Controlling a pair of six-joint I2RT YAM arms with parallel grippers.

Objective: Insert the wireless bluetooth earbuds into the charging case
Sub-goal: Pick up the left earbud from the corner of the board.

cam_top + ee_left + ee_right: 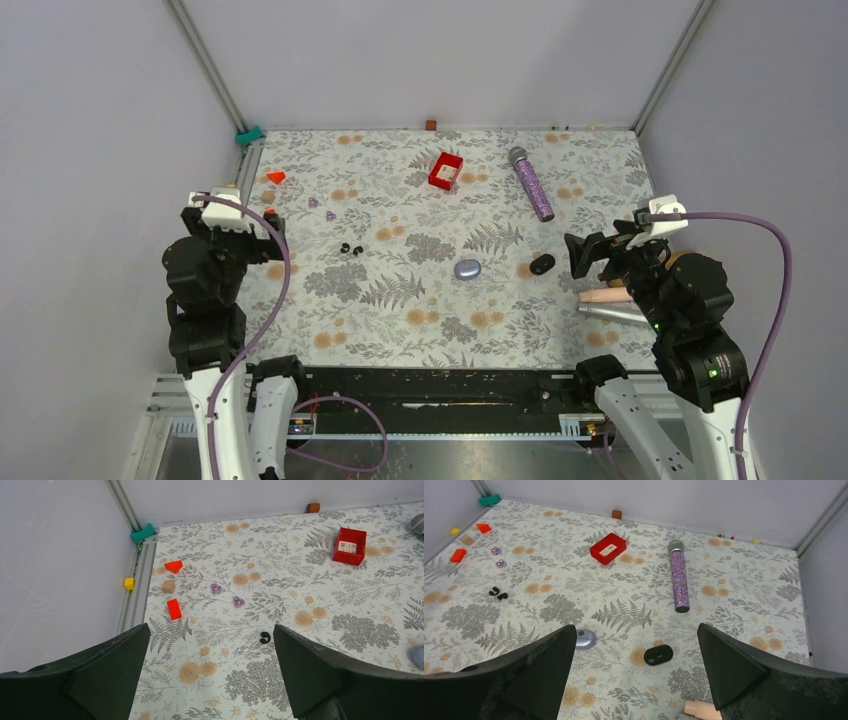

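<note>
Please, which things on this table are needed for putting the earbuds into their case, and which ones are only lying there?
For the job:
- two black earbuds
- black charging case

Just lying about:
- purple glitter microphone
- red box
- lavender-grey oval object
- red wedge
- small purple pieces

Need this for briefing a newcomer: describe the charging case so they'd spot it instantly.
On the floral table, look centrally. The charging case lies there, right of a lavender-grey oval. It alone is a smooth black pebble.
</note>
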